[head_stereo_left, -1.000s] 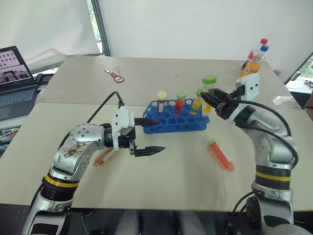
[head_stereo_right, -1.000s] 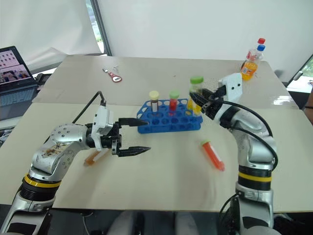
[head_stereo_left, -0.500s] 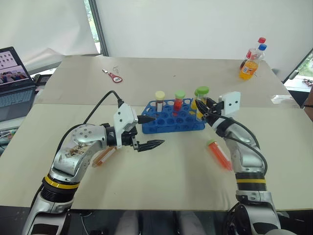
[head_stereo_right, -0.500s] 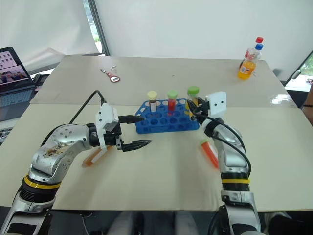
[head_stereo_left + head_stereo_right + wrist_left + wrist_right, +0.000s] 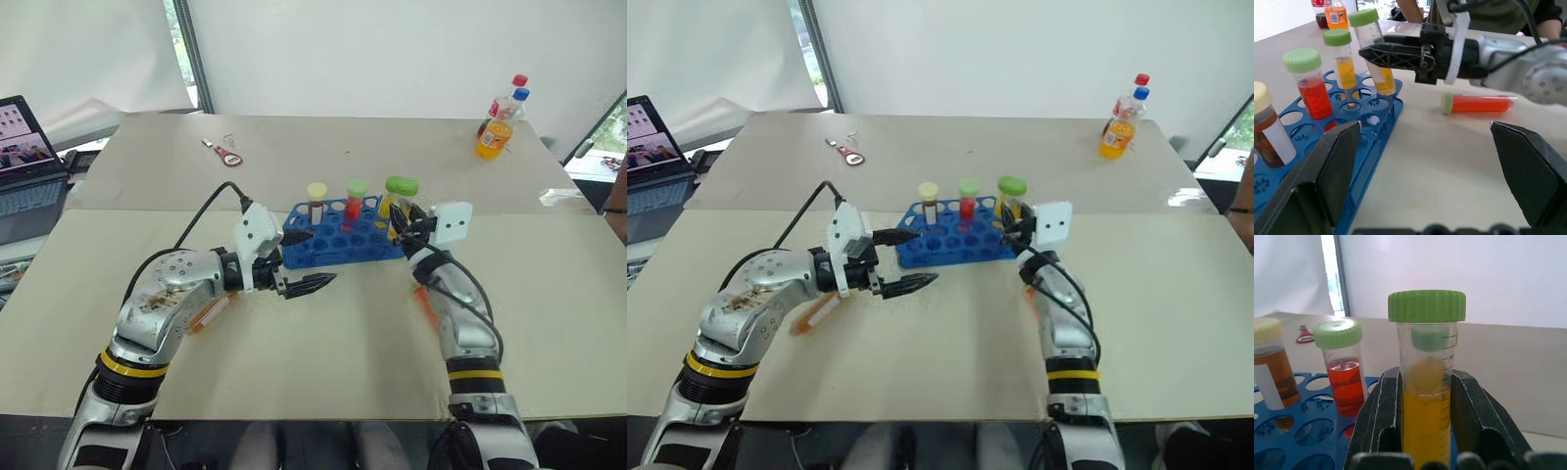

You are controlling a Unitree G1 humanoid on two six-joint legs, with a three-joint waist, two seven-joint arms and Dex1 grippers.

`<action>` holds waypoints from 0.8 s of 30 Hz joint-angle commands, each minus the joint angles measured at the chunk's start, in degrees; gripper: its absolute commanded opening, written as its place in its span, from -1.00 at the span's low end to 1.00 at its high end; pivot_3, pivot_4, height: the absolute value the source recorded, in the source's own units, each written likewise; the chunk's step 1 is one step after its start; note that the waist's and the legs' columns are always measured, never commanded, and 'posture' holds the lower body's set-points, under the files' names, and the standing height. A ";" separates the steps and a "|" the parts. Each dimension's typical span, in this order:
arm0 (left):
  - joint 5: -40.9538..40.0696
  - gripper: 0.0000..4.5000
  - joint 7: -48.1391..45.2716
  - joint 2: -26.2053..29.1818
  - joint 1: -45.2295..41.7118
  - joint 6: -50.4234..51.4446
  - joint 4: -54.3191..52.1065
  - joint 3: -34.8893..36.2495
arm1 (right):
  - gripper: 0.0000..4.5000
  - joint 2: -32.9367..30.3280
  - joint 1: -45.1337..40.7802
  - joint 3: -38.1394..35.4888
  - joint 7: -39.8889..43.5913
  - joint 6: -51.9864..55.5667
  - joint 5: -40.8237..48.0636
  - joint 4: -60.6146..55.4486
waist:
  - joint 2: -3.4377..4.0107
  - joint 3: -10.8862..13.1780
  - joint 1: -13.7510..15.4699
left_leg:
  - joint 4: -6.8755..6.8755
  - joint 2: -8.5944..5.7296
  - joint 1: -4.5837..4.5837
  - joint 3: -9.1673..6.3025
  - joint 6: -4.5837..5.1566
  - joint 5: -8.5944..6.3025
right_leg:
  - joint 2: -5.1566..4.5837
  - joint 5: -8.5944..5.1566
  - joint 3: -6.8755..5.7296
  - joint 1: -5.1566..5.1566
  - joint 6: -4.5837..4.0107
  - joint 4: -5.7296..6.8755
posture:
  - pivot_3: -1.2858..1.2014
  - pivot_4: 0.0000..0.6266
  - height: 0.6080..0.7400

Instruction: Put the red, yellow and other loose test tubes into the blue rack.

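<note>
— Since a second back, where has the yellow tube (image 5: pixel 1426 396) gone?
— Lower. My right claw (image 5: pixel 404 221) has brought it down from above the blue rack (image 5: pixel 343 243) to the rack's right end, upright, fingers (image 5: pixel 1476 416) clamped on it. Whether its tip sits in a hole, I cannot tell.
— And the left claw (image 5: pixel 302 262)?
— Spread wide, empty, at the rack's left end, much as before.
— What's obscured?
— My right arm covers most of the orange tube (image 5: pixel 1479 103) lying on the table (image 5: pixel 323 362); my left arm covers part of another loose tube (image 5: pixel 207 315).
</note>
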 commanded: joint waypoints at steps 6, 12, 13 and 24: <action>-0.52 1.00 1.85 -1.03 -2.24 1.04 -1.44 0.53 | 0.30 0.05 1.51 0.26 -2.26 -2.97 -0.77 0.07 | 0.00 0.00 -0.64 | -0.04 -0.01 -0.03 -0.05 0.00 0.00 | -0.01 0.00 -0.01 -0.01 0.00 0.18 | 0.03 -0.52 1.00; -0.57 1.00 2.74 -2.17 -2.66 1.21 -1.14 0.22 | 0.90 -4.75 4.71 0.95 -1.55 3.22 -1.93 -6.87 | 0.00 0.00 -0.54 | -0.04 -0.03 -0.06 -0.05 0.00 0.00 | -0.04 0.00 -0.01 -0.01 0.00 0.17 | 0.03 -0.52 1.00; -0.27 1.00 2.52 -2.19 -2.78 0.78 -0.57 0.13 | 0.90 -6.85 6.52 1.56 -1.09 6.51 -3.09 -10.59 | 0.00 0.00 -0.57 | -0.04 -0.03 -0.06 -0.08 0.00 0.00 | -0.03 0.00 -0.02 -0.01 0.00 0.17 | 0.03 -0.52 1.00; 2.75 1.00 -2.78 0.55 -3.05 -4.02 3.45 -1.29 | 0.90 -31.48 16.45 -2.14 9.53 54.46 9.14 -46.05 | -0.01 0.01 0.64 | 0.05 -0.04 0.00 -0.04 0.01 0.00 | 0.01 -0.02 0.02 0.08 0.00 -0.14 | 0.03 -0.52 1.00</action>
